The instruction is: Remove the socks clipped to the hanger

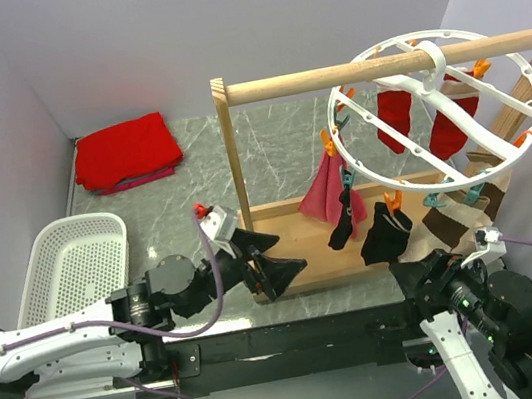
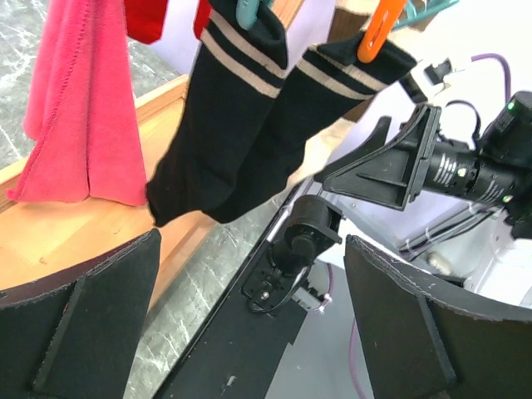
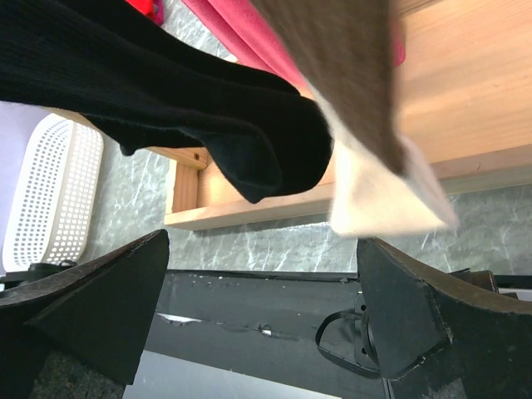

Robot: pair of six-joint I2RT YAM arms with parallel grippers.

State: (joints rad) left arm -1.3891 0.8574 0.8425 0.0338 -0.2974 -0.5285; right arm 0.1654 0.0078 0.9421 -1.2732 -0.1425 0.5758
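Observation:
The white ring hanger (image 1: 514, 152) hangs by its hook from a wooden rail. Clipped to it by orange and teal pegs are a pink cloth (image 1: 324, 195), two black socks (image 1: 385, 234), a brown-and-cream sock (image 1: 452, 226) and two red socks (image 1: 397, 118). My left gripper (image 1: 283, 273) is open and empty, low and left of the black socks (image 2: 241, 125), which hang above its jaws (image 2: 253, 324). My right gripper (image 1: 429, 267) is open and empty just under a black sock (image 3: 191, 91) and the brown-and-cream sock (image 3: 366, 125), touching neither (image 3: 262, 307).
The wooden rail frame (image 1: 233, 164) stands on a wooden base (image 3: 465, 100) over the marble table. A white perforated basket (image 1: 74, 265) sits at the near left. A folded red cloth (image 1: 127, 153) lies at the far left. Walls close both sides.

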